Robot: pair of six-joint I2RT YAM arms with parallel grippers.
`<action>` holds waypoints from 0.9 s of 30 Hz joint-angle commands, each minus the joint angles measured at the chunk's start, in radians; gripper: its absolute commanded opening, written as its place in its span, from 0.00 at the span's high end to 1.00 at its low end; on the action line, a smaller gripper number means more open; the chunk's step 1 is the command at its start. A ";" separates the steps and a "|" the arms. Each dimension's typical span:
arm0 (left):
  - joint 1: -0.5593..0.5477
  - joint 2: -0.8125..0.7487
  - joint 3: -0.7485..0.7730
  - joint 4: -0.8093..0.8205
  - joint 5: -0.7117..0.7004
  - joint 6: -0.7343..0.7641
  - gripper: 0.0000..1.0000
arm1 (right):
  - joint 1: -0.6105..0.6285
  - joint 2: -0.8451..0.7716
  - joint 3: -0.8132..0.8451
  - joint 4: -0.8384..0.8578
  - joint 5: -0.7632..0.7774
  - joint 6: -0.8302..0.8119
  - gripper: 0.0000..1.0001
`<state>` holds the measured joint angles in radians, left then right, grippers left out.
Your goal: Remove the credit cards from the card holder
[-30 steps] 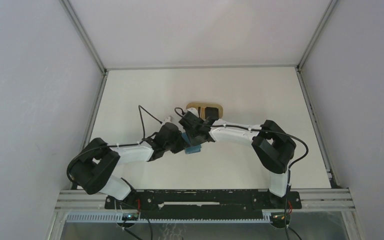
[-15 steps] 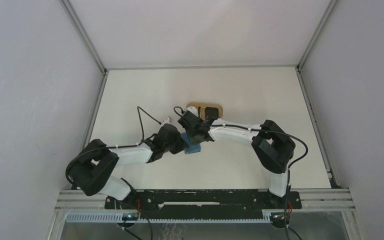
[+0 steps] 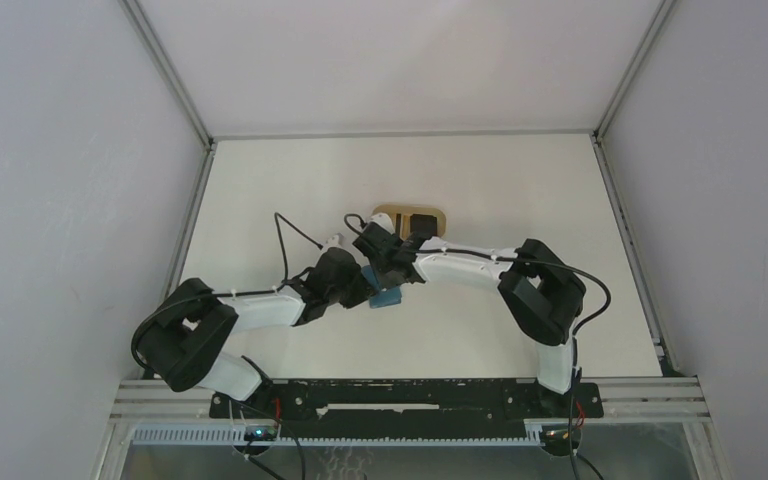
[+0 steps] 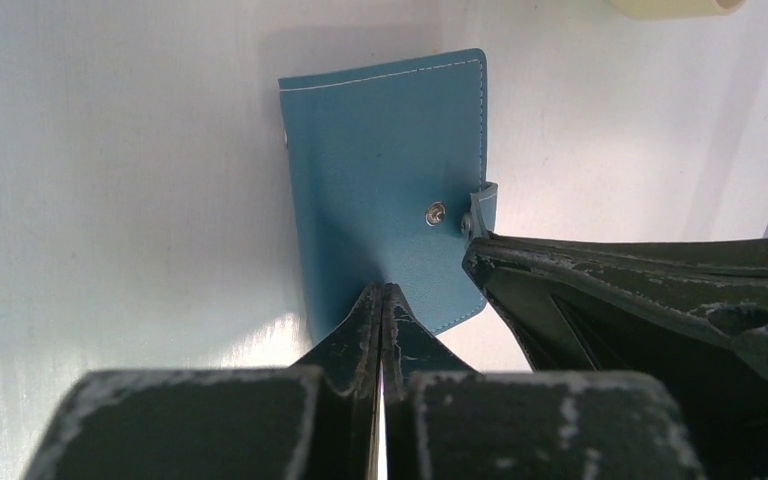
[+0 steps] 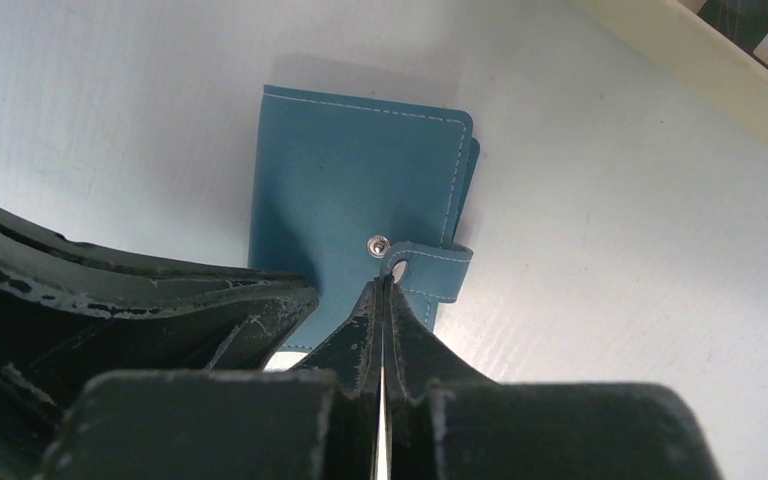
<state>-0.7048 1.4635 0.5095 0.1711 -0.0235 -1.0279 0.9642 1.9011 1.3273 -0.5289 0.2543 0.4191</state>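
Observation:
The card holder point(image 3: 387, 298) is a teal-blue folded wallet lying flat on the white table between both grippers. It also shows in the left wrist view point(image 4: 385, 170) and the right wrist view point(image 5: 350, 180). Its snap tab point(image 5: 432, 268) is undone beside the bare stud point(image 5: 377, 243). My left gripper point(image 4: 381, 290) is shut, tips resting on the cover. My right gripper point(image 5: 382, 282) is shut, tips touching the tab's snap end, which curls up point(image 4: 482, 200). Whether the tab is pinched does not show. The credit cards are hidden.
A beige oval tray point(image 3: 438, 214) with a dark inside sits just behind the grippers; its rim shows in the left wrist view point(image 4: 670, 6) and the right wrist view point(image 5: 700, 70). Grey walls enclose the table on the left, right and back.
The right arm's elbow has shifted slightly left. Both grippers and the card holder stay almost where they were.

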 commanded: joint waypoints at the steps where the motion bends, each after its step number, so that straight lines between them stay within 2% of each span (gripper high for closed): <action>1: -0.021 0.049 -0.066 -0.237 0.005 0.059 1.00 | 0.010 0.016 0.054 0.013 0.020 -0.015 1.00; 27: -0.023 0.065 -0.065 -0.228 0.016 0.061 1.00 | -0.013 0.086 0.084 -0.015 0.006 -0.024 1.00</action>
<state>-0.7052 1.4654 0.5095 0.1726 -0.0223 -1.0275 0.9569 1.9686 1.3830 -0.5282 0.2539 0.4057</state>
